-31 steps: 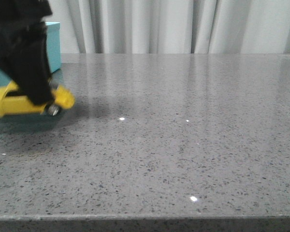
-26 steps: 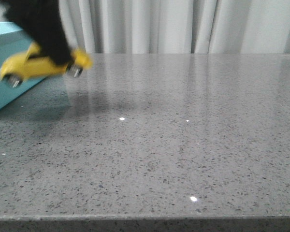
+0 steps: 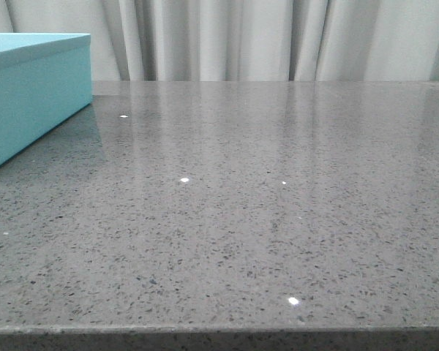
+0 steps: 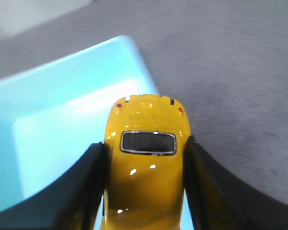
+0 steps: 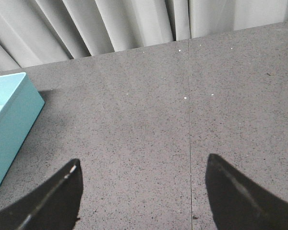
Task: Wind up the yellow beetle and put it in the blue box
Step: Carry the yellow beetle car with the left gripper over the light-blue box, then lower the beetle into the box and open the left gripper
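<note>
In the left wrist view my left gripper (image 4: 145, 143) is shut on the yellow beetle (image 4: 146, 163), its black fingers (image 4: 81, 187) pressed on both sides of the car. It holds the car in the air above the open inside of the blue box (image 4: 62, 129), near the box's corner. The blue box also shows at the far left of the front view (image 3: 29, 95) and at the edge of the right wrist view (image 5: 7, 124). My right gripper (image 5: 143, 165) is open and empty above bare tabletop. Neither gripper nor the car shows in the front view.
The grey speckled stone tabletop (image 3: 263, 205) spreads to the right of the box, its front edge (image 3: 219, 333) close to the camera. Pale curtains (image 3: 263, 36) hang behind the table.
My left gripper has lifted the yellow beetle up and to the left, out of the front view. The blue box's side, hidden before by the arm, now shows.
</note>
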Tool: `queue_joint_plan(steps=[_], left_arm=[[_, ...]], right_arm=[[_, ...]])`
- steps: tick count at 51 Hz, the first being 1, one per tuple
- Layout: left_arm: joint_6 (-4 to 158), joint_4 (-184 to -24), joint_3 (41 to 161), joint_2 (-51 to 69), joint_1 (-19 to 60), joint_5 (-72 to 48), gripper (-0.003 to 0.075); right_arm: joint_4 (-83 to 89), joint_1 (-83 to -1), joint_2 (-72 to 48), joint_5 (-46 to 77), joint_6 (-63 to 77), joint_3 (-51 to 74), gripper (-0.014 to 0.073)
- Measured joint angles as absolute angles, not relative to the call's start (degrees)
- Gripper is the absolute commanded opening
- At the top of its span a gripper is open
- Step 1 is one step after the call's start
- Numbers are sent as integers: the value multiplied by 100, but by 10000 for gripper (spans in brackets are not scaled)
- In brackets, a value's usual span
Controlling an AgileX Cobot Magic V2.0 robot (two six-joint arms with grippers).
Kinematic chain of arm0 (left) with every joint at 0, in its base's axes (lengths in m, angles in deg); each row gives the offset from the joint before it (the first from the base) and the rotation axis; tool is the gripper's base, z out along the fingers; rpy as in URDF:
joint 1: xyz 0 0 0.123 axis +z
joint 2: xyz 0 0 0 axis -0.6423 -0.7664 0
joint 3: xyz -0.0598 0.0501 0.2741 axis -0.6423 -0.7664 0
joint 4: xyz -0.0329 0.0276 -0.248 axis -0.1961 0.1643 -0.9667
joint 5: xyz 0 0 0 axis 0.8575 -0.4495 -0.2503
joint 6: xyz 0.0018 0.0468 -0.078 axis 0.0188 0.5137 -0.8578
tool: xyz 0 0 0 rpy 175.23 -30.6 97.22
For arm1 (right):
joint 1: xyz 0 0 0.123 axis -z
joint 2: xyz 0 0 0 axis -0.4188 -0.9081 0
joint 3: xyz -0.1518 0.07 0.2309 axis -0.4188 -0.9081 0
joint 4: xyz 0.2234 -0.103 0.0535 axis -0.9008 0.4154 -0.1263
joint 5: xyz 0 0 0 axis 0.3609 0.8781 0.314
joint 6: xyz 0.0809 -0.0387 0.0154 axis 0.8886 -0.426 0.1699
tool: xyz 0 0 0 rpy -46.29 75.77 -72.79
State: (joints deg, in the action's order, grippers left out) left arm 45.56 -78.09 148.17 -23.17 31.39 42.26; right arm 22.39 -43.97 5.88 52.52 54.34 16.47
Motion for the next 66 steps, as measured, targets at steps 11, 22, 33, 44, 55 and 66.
queue_joint_plan(steps=[11,22,33,44,55,66], left_arm=[[3941,-7901,14817,-2876,4083,4272,76],[3908,-8053,14817,-3727,4154,4329,75],[3897,-8053,14817,-4327,4165,4626,81],[3897,-8053,14817,-4427,4165,4638,230],[3887,-8053,14817,-4427,4165,4638,392],[3887,-8053,14817,-4427,4165,4638,395]], right_arm=[[2239,-4397,588,5189,5444,1647,540],[2178,-4397,588,5108,5444,1647,540],[2128,-4397,588,5079,5444,1647,540],[2105,-4397,588,5079,5431,1647,540],[2105,-4397,588,5079,5431,1647,540],[2105,-4397,588,5079,5431,1647,540]])
